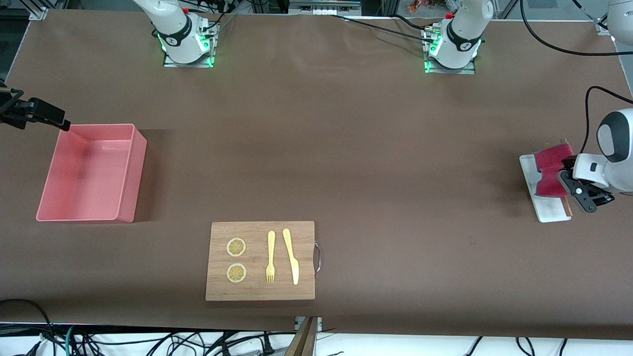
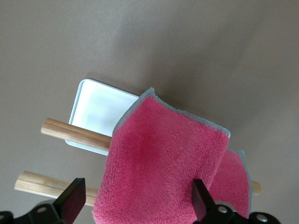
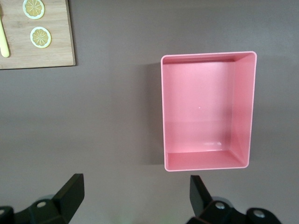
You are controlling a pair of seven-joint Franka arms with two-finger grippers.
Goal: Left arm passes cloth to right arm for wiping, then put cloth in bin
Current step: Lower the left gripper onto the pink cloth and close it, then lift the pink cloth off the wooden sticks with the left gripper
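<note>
Wooden board [image 1: 260, 260], white tray [image 1: 534, 195]

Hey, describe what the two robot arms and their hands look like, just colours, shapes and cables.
Both arms are white, rounded and jointed, with dark grey bands at the joints, green lights glowing at their bases and black cables trailing off. The left arm ends in a black two-finger left hand with wedge-shaped fingers. The right arm looks identical; its black right hand matches.

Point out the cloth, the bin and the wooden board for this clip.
cloth [image 2: 163, 154]: left wrist view, middle of the fuzzy upper fold.
bin [image 1: 140, 168]: front view, outer side wall facing the table's middle.
wooden board [image 1: 259, 284]: front view, bare wood below the lemon slices and cutlery.
</note>
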